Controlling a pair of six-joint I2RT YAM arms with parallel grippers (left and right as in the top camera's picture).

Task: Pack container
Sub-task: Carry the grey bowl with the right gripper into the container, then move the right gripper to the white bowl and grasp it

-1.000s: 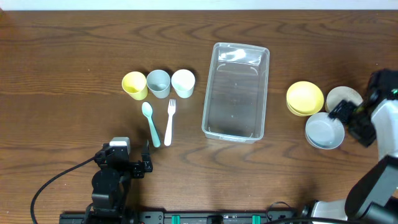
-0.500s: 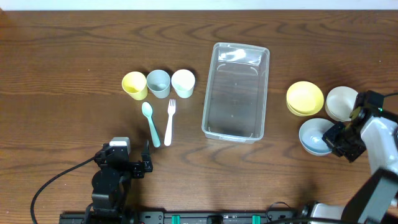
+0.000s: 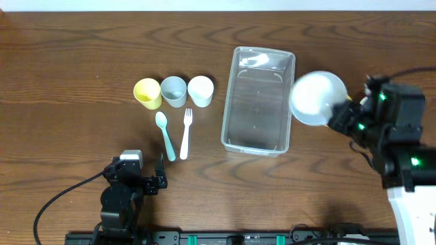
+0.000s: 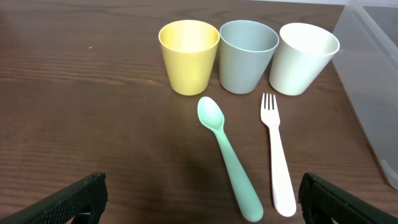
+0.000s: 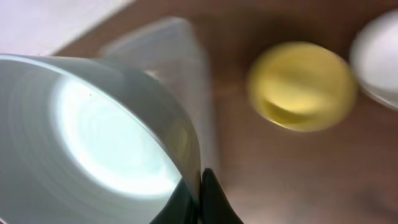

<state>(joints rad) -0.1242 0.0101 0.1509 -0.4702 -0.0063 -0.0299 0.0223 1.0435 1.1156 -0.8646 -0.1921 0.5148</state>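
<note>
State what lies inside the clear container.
Nothing shows inside the container; its bare floor is visible. The pale bowl, held by the right pincer, covers a sliver of its right rim.

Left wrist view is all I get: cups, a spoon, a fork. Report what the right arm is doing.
Observer: The right gripper is shut on the rim of a pale bowl, held up next to the container's right rim.
Operator: Give me the container's contents.
Observer: From overhead, the container looks empty.
Operator: List what else sits on the right side.
Observer: The right wrist view, though blurred, shows a yellow bowl and part of a whitish bowl beside it.
</note>
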